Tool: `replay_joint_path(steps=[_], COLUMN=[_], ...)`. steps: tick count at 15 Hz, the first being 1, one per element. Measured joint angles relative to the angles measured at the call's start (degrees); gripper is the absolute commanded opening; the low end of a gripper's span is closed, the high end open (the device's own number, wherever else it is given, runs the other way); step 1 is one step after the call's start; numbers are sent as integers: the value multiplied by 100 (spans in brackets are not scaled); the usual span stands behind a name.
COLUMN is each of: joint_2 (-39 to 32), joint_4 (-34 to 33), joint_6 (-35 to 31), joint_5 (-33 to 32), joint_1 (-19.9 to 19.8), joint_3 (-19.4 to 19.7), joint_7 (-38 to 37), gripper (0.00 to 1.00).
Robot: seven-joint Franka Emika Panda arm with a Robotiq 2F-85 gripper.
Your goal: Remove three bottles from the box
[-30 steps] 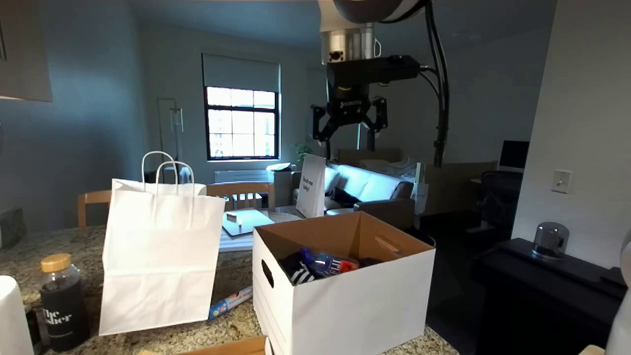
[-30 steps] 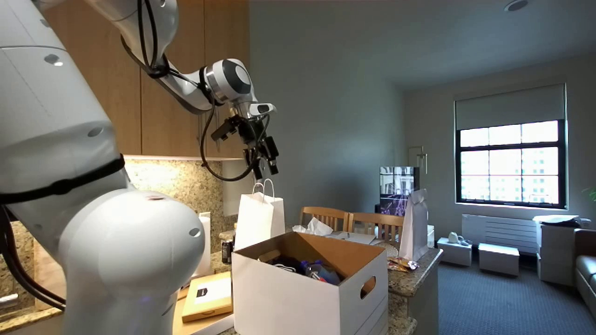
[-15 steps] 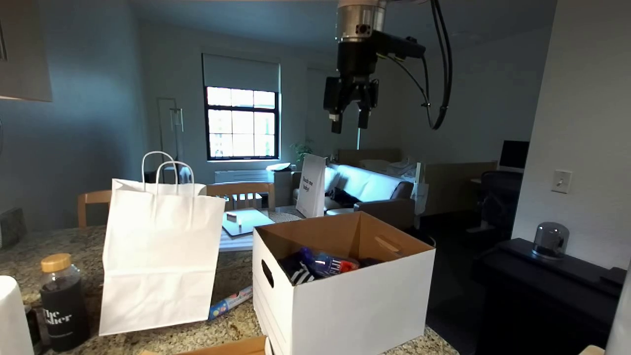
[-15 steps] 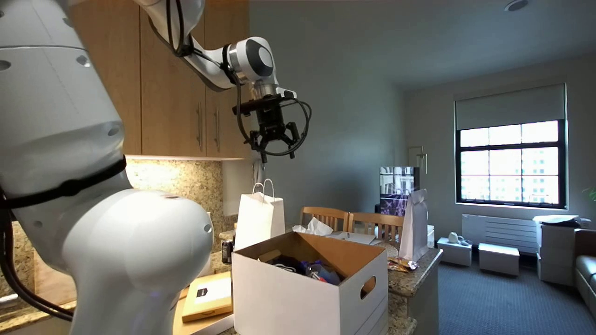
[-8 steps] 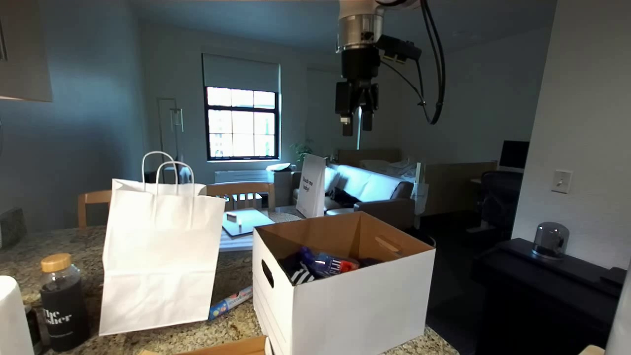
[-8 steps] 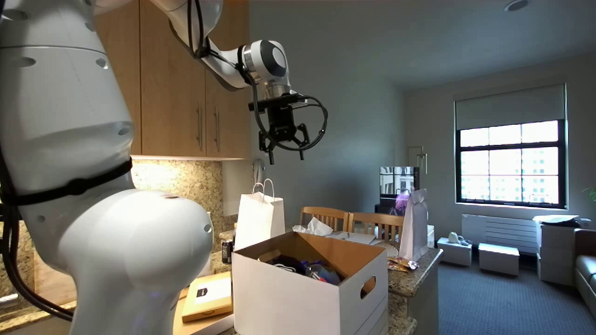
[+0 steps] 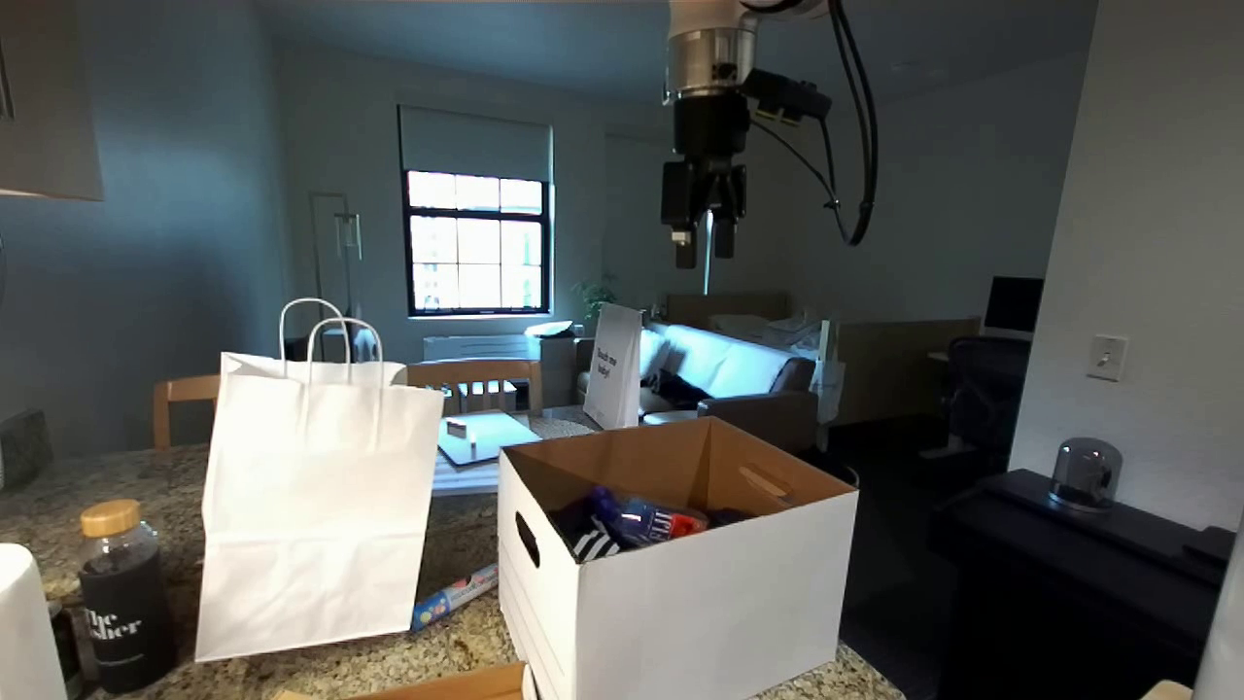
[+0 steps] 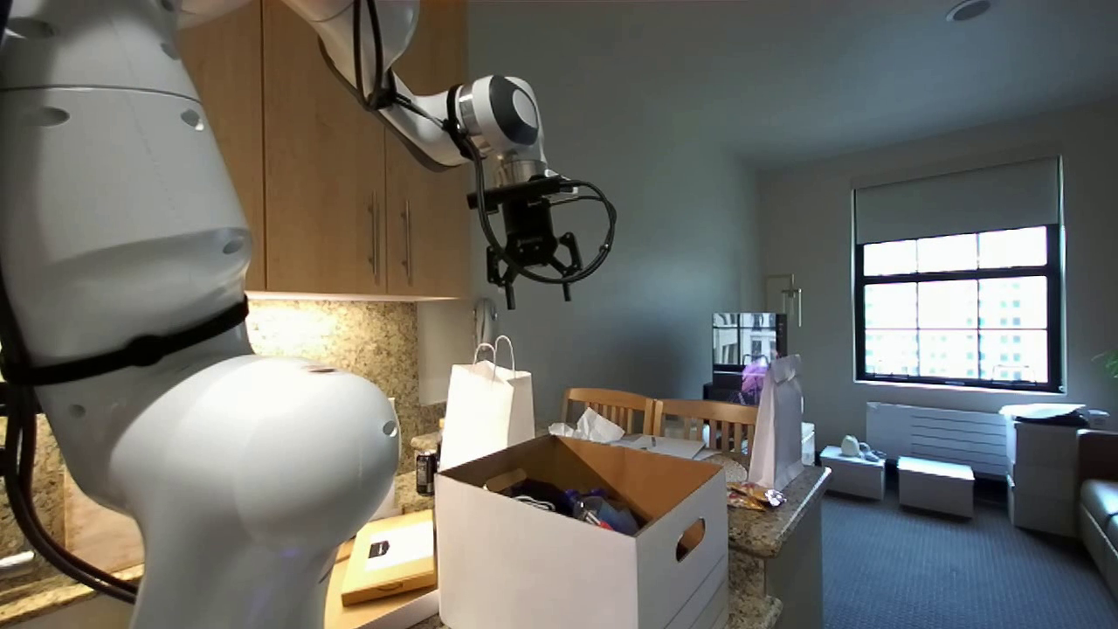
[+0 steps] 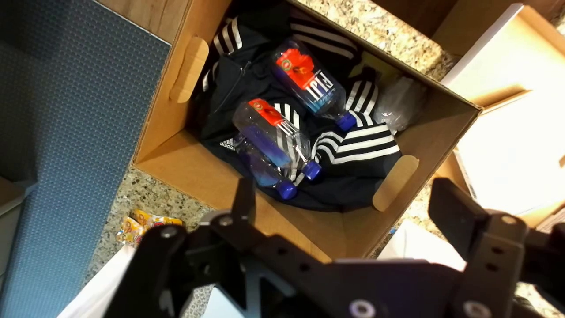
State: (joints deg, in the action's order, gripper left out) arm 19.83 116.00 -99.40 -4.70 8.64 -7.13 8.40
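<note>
The white box (image 7: 714, 603) with a brown inside stands on the counter; it also shows in an exterior view (image 8: 533, 559). In the wrist view its brown wall (image 9: 176, 163) surrounds a dark striped garment (image 9: 362, 185). On the garment lie three clear bottles with blue caps: one with a red flower label (image 9: 309, 84), a second (image 9: 269, 117), and a third (image 9: 265, 174) partly under the second. A crumpled clear plastic thing (image 9: 399, 104) lies near the wall. My gripper (image 9: 344, 194) is open and empty, high above the counter in both exterior views (image 7: 705, 255) (image 8: 539, 300).
A white paper bag (image 7: 321, 506) with loop handles stands beside the box, with a dark bottle with a wooden lid (image 7: 121, 598) near it. A colourful tube (image 7: 455, 595) lies between bag and box. A flat brown carton (image 8: 389, 559) and another white bag (image 8: 777, 424) are near the box.
Since two seconds ago the wrist has turned, and the gripper has moved up and away from the paper bag toward the box. Over the last half second it is nearly still. The box and bottles have not moved.
</note>
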Motion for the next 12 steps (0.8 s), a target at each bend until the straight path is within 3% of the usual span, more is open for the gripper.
replay_joint_path(steps=[12], joint_2=[-879], joint_4=[44], joint_6=[135], joint_5=[-192], joint_1=[63], joint_3=[64], joint_7=[2309], gripper=[100])
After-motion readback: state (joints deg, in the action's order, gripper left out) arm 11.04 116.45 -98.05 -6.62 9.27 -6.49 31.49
